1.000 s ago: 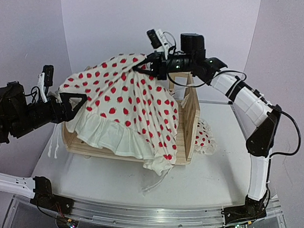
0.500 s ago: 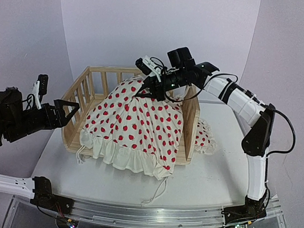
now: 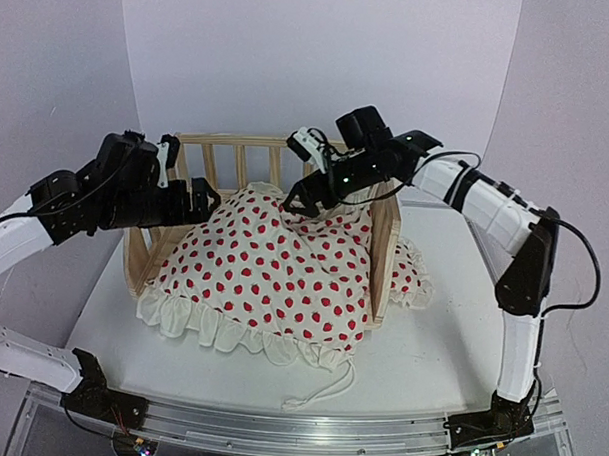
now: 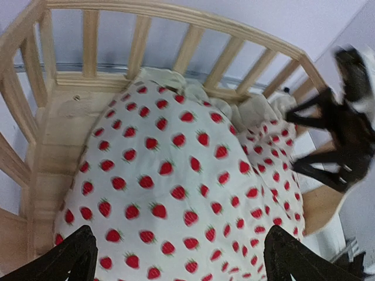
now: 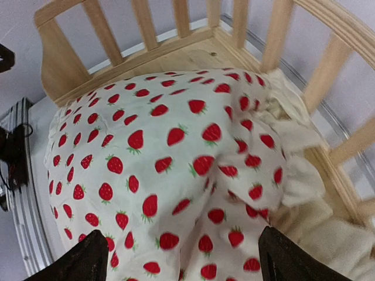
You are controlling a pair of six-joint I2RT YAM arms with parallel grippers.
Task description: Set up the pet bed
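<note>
The pet bed's pine frame (image 3: 388, 241) stands mid-table with slatted rails at the back and sides. Its red-dotted ruffled cushion (image 3: 283, 267) lies inside, bulged up in the middle, its frill spilling over the open front. My left gripper (image 3: 206, 200) hovers open over the cushion's left part; in the left wrist view the left gripper (image 4: 181, 260) has the cushion (image 4: 176, 175) below it, the back rail (image 4: 176, 12) beyond and my right gripper at the right. My right gripper (image 3: 303, 199) hangs open above the cushion's back right corner. In the right wrist view the right gripper (image 5: 187, 260) spans a fold of cushion (image 5: 164, 152) without touching it.
A small red-dotted pillow (image 3: 411, 274) lies on the table against the outside of the bed's right rail. A white tie string (image 3: 321, 389) trails from the frill onto the table in front. The metal base rail (image 3: 298, 428) runs along the near edge. White walls stand close behind.
The right gripper has opened and let go of the cushion, which has dropped and settled into the frame. The left arm has swung right, from beside the bed to over it.
</note>
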